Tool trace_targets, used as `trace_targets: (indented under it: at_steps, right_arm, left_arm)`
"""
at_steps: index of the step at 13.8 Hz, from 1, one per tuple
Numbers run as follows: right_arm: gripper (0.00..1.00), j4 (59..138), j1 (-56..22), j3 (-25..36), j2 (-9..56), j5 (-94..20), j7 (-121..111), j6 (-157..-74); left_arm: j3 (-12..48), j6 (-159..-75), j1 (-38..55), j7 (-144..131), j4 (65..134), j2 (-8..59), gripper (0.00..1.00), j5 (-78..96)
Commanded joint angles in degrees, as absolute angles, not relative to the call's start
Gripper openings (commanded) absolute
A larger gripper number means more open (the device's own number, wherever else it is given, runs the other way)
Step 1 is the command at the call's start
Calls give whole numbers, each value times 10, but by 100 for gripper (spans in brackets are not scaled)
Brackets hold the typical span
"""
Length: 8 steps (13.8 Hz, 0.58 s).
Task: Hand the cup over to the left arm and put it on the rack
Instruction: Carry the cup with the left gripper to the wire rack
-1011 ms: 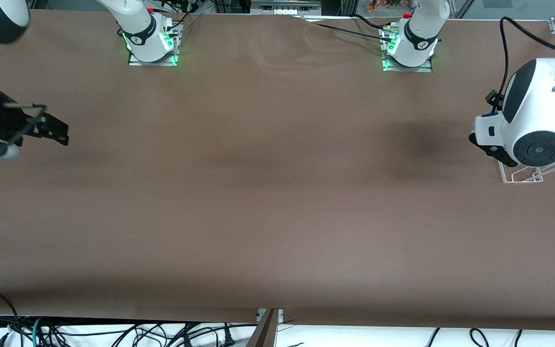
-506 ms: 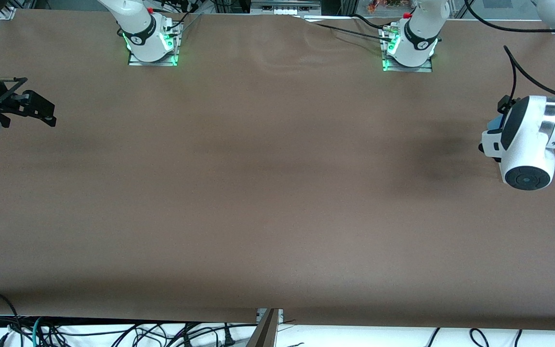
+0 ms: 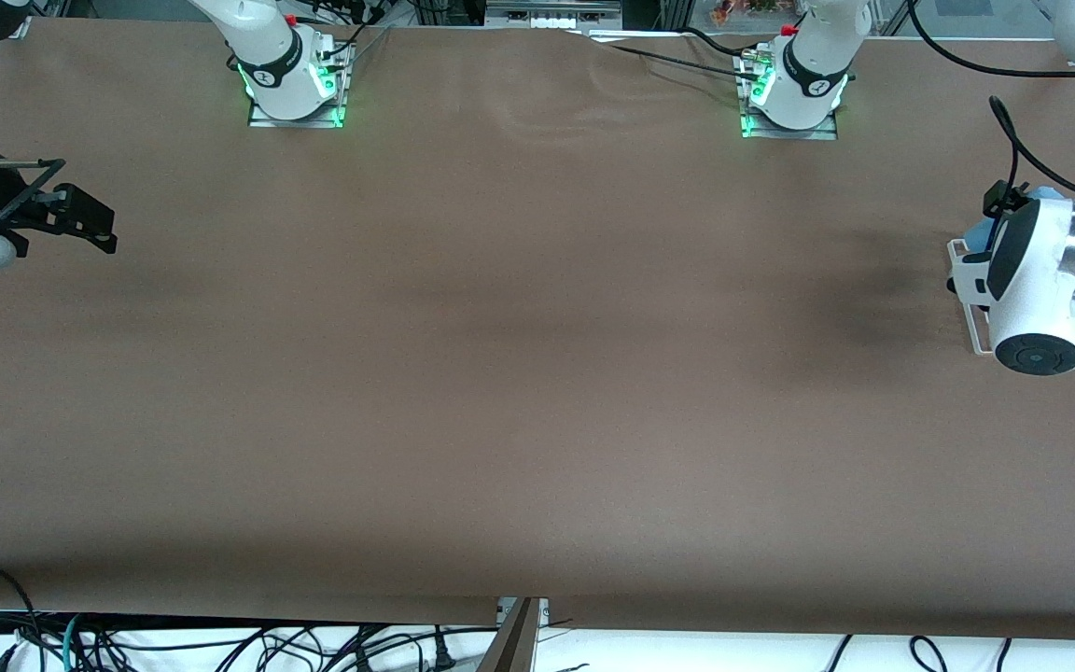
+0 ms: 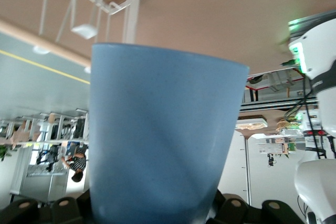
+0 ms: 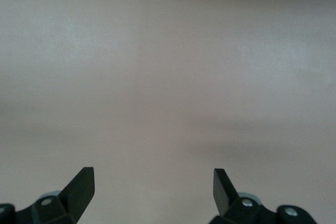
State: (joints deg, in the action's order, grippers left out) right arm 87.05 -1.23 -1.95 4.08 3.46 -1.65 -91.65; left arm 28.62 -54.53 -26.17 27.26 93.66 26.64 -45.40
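Over rack (image 3: 976,329), left pincer (image 4: 157,211) gripping cup (image 4: 160,135)

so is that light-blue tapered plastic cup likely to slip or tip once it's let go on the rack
The light-blue tapered plastic cup looks smooth and thin-walled, so probably light and a bit slippery. Shut on it, the left gripper holds its narrow end; the taper may let it tip on the white wire rack.

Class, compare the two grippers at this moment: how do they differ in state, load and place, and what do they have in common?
The left gripper is shut on the blue cup; the right gripper is open and holds nothing. The left gripper is over the white wire rack at the left arm's end of the table; the right gripper hangs over bare table at the right arm's end. Both have black two-finger jaws.
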Motion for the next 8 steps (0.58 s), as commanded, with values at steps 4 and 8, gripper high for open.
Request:
trace_targets:
  at_steps: [4,8]
  right_arm:
    - [100,860,-5,-25,48,25,-23,-918]
    - [100,860,-6,-25,48,25,-23,-918]
  left_arm:
    - [294,-542,-337,303,936,264,0,-491]
    - [294,-554,-388,306,957,277,0,-533]
